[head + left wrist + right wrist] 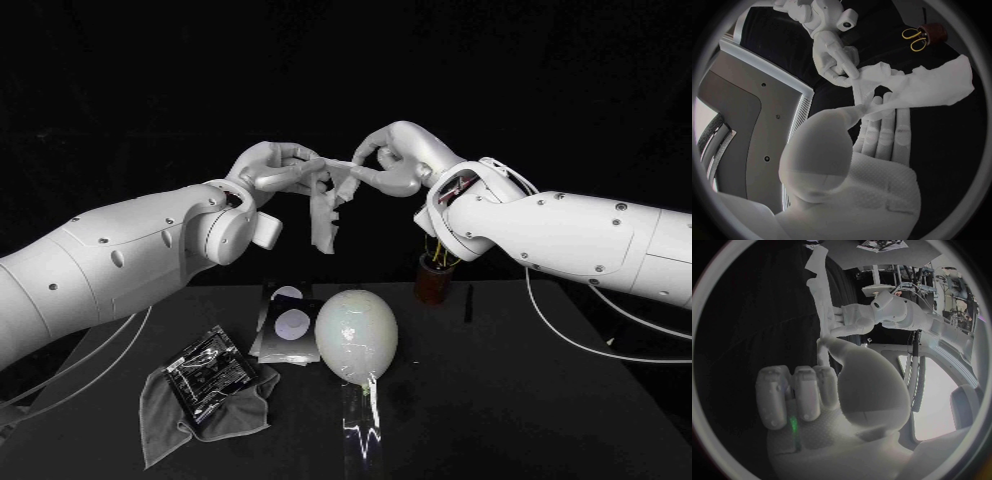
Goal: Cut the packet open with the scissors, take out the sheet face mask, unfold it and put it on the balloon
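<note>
Aloft, L hand [283, 168], R hand [387, 158] pinch mask [325, 218]

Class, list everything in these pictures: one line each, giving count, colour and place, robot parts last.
mask: one, white, held in the air between both hands
balloon: one, white, mid-table
packets: at least two, black with white ovals, left of balloon
wrapper: one, silvery, crinkled, on the cloth
cloth: one, grey, table's near left
scissors: one pair, yellow handles, in the holder
holder: one, brown, behind the balloon
table: one, black
left hand: one, silver, pinching the mask
right hand: one, silver, pinching the mask
</note>
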Controlling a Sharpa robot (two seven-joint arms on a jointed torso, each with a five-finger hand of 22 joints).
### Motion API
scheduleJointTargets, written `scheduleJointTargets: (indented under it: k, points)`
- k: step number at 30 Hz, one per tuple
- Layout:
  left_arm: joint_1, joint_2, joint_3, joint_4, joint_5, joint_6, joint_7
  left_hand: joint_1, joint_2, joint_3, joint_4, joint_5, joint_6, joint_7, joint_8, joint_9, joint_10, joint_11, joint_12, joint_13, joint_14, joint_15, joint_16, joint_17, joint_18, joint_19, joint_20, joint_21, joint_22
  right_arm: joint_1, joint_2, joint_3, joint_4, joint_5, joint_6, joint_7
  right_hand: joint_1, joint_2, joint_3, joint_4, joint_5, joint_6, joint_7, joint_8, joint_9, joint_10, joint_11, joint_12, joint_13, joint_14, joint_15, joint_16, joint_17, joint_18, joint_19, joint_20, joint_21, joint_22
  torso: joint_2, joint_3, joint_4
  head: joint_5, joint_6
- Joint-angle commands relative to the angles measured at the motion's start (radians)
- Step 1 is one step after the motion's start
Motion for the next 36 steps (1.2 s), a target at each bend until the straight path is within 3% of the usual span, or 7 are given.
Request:
scheduleJointTargets:
  k: [1,4,6,12,21,27,36]
  points:
    - [0.002,0.002,0.001,-0.001,0.043,0.034,0.014,0.004,0.016,0.0,0.009,0.0,-0.025,-0.006,0.024,0.02,0.044,-0.011,-0.011,0.001,0.075,-0.02,0.004,0.003,0.01,0.063,-0.025,0.012,-0.003,0.003,0.0,0.001,-0.002,-0.001,-0.012,0.007,0.008,-0.001,0.004,0.001,0.005,0.006,-0.001,0.006,0.004,0.108,-0.005,0.003,0.263,0.108,-0.006,0.005,0.264,-0.006,0.112,-0.002,0.003,0.263,0.0,0.0007,0.0007,-0.001,0.0]
    - [0.002,0.003,0.001,-0.001,0.045,0.03,0.005,0.005,0.017,-0.003,0.013,-0.001,-0.035,-0.012,0.034,0.025,0.064,-0.02,-0.016,0.001,0.116,-0.031,0.01,0.007,0.009,0.1,-0.04,0.019,-0.004,0.005,0.0,0.002,-0.004,-0.004,-0.011,0.007,0.008,-0.001,0.004,0.001,0.005,0.006,-0.001,0.006,0.004,0.108,-0.005,0.003,0.263,0.108,-0.006,0.005,0.264,-0.006,0.112,-0.002,0.003,0.263,0.0,0.0,0.0003,-0.002,0.0]
    - [0.002,0.003,0.001,-0.001,0.046,0.028,0.001,0.008,0.019,-0.011,0.014,-0.001,-0.045,-0.026,0.045,0.031,0.121,-0.04,-0.001,0.01,0.199,-0.056,0.04,0.023,0.009,0.174,-0.07,0.04,-0.001,0.005,0.001,0.002,-0.008,-0.005,-0.009,0.006,0.008,-0.001,0.004,0.001,0.005,0.006,-0.001,0.006,0.004,0.108,-0.005,0.003,0.263,0.108,-0.006,0.005,0.264,-0.006,0.112,-0.002,0.003,0.263,0.0,-0.0003,0.0001,-0.002,-0.001]
    - [0.002,0.002,0.001,-0.002,0.037,0.016,-0.002,0.011,0.014,-0.018,0.019,-0.002,-0.046,-0.04,0.055,0.029,0.155,-0.056,-0.003,0.014,0.273,-0.078,0.069,0.046,0.008,0.256,-0.098,0.048,-0.007,0.006,0.006,0.002,-0.021,-0.011,0.002,0.003,0.009,-0.002,0.005,0.001,0.005,0.006,-0.001,0.006,0.004,0.108,-0.005,0.003,0.263,0.108,-0.007,0.005,0.264,-0.006,0.112,-0.002,0.003,0.263,0.0,0.0004,0.0006,-0.002,-0.002]
    - [0.002,0.001,0.001,-0.003,-0.065,-0.012,0.003,0.016,-0.006,-0.017,0.016,-0.002,-0.013,-0.041,0.049,0.008,0.154,-0.058,-0.019,0.012,0.292,-0.084,0.086,0.07,0.006,0.299,-0.11,0.047,-0.014,0.007,0.016,0.001,-0.037,-0.024,0.059,0.002,0.01,-0.002,0.005,0.001,0.005,0.006,0.0,0.006,0.004,0.108,-0.005,0.003,0.263,0.108,-0.006,0.005,0.264,-0.006,0.112,-0.002,0.003,0.263,-0.001,-0.0006,0.0003,-0.006,-0.008]
    - [0.003,0.002,0.001,0.001,-0.142,0.0,0.002,0.019,-0.018,-0.016,0.012,-0.001,0.017,-0.045,0.027,-0.022,0.163,-0.063,-0.03,0.013,0.326,-0.093,0.13,0.111,0.005,0.345,-0.123,0.057,-0.012,0.004,0.031,-0.011,-0.047,-0.066,0.112,-0.012,0.01,-0.002,0.005,0.001,0.005,0.006,0.0,0.006,0.004,0.108,-0.005,0.003,0.263,0.108,-0.006,0.005,0.264,-0.006,0.112,-0.002,0.003,0.263,0.0,0.0002,0.0011,-0.008,-0.009]
    - [0.011,0.006,0.001,0.004,-0.251,0.04,-0.015,0.019,-0.029,-0.018,0.008,-0.001,0.042,-0.05,0.01,-0.045,0.174,-0.068,-0.038,0.013,0.333,-0.099,0.172,0.154,0.004,0.37,-0.132,0.068,-0.008,-0.028,0.058,-0.023,-0.075,-0.041,0.065,-0.032,0.011,-0.002,0.005,0.002,0.005,0.006,0.0,0.006,0.004,0.108,-0.004,0.003,0.263,0.108,-0.006,0.005,0.264,-0.006,0.112,-0.002,0.003,0.263,0.001,0.0006,-0.0001,-0.013,-0.014]
